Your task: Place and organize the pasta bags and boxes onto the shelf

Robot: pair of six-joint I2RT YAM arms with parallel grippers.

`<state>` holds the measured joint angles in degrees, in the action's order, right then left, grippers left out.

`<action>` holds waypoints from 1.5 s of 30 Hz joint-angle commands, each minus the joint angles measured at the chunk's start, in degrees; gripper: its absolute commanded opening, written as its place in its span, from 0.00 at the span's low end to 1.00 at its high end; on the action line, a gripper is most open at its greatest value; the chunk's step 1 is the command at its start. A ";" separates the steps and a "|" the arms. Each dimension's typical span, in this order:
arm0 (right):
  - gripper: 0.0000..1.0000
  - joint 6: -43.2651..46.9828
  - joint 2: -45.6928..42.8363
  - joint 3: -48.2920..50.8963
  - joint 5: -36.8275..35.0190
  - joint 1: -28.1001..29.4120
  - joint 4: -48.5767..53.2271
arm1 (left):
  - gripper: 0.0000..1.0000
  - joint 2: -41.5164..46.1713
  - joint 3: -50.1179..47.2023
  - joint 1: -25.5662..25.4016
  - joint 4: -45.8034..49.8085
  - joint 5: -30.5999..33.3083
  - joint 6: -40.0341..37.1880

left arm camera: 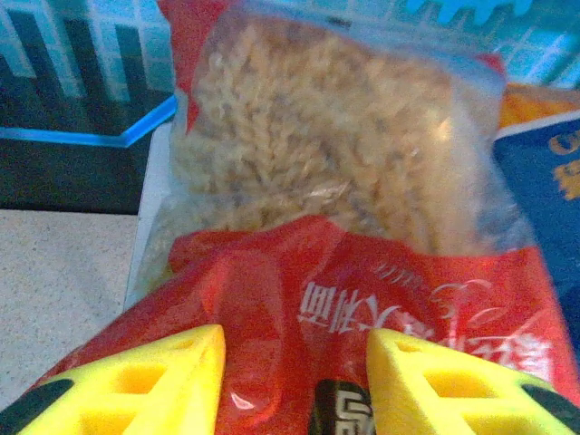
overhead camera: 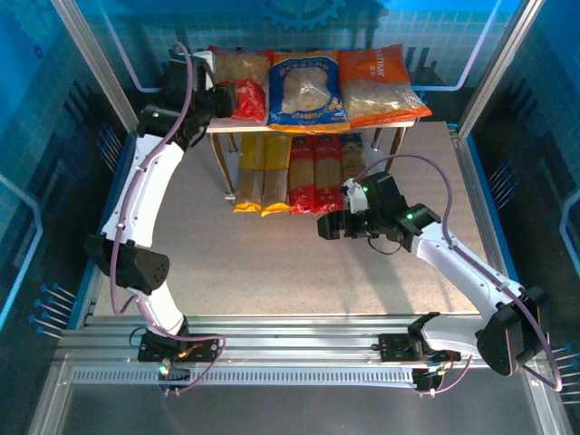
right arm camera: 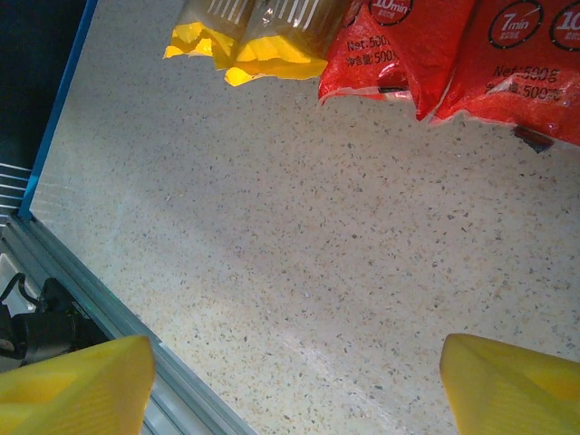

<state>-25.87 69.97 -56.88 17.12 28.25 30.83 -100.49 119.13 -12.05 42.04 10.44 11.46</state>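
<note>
The shelf (overhead camera: 405, 121) carries three bags on its top board: a red bag (overhead camera: 245, 77) on the left, a blue bag (overhead camera: 308, 91) in the middle, an orange bag (overhead camera: 381, 86) on the right. Under it lie two yellow pasta boxes (overhead camera: 263, 177), two red ones (overhead camera: 314, 172) and one more pack (overhead camera: 352, 156) of pale strands. My left gripper (overhead camera: 228, 100) is at the red bag's near end; the red bag (left arm camera: 335, 181) fills the gap between its yellow fingers (left arm camera: 163, 381). My right gripper (overhead camera: 328, 227) hangs open over bare table (right arm camera: 299, 236), in front of the red boxes (right arm camera: 426, 54).
Thin metal shelf legs (overhead camera: 220, 163) stand either side of the lower packs. The yellow box ends (right arm camera: 245, 50) lie near the table's left part. A metal rail (right arm camera: 109, 299) borders the table's near edge. Blue enclosure walls surround the table.
</note>
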 commanded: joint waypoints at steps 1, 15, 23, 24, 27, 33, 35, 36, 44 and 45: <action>0.83 -0.51 -0.06 -0.11 1.11 -0.60 -0.27 | 0.45 2.31 -5.26 0.19 4.53 1.02 -1.53; 0.83 -0.85 0.29 -0.77 0.77 0.11 -0.33 | 0.48 7.80 -15.38 0.28 1.32 -5.27 0.33; 0.83 -0.94 -0.17 -0.97 0.17 0.30 0.02 | 0.48 12.84 -13.33 -0.14 -3.49 -10.87 2.76; 0.83 -0.94 -0.13 -1.10 0.16 0.38 0.11 | 0.48 13.20 -12.73 -0.16 -3.69 -11.12 2.74; 0.83 -1.03 -0.09 -1.34 0.19 0.57 0.06 | 0.48 13.39 -10.38 -0.25 -2.87 -12.20 2.30; 0.83 -0.36 -0.87 -1.71 -1.79 0.96 1.47 | 0.51 15.66 -10.99 -0.25 -1.93 -9.89 0.57; 0.83 0.35 -1.61 -2.09 -2.64 0.65 2.54 | 0.52 18.13 -13.72 -0.25 -2.96 -9.40 0.40; 0.83 0.66 -2.01 -2.33 -3.07 0.29 3.27 | 0.52 19.71 -15.64 -0.25 -3.51 -9.26 0.46; 0.84 2.46 -7.97 -1.42 -9.26 -4.51 7.06 | 0.55 37.58 -42.07 -0.60 -6.17 -7.06 3.37; 0.84 2.57 -9.11 -1.03 -10.31 -5.64 7.22 | 0.56 40.24 -46.21 -0.60 -6.66 -6.02 4.00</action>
<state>-24.77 63.92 -57.56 11.00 25.12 35.44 -65.04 80.49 -12.45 36.38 1.67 13.65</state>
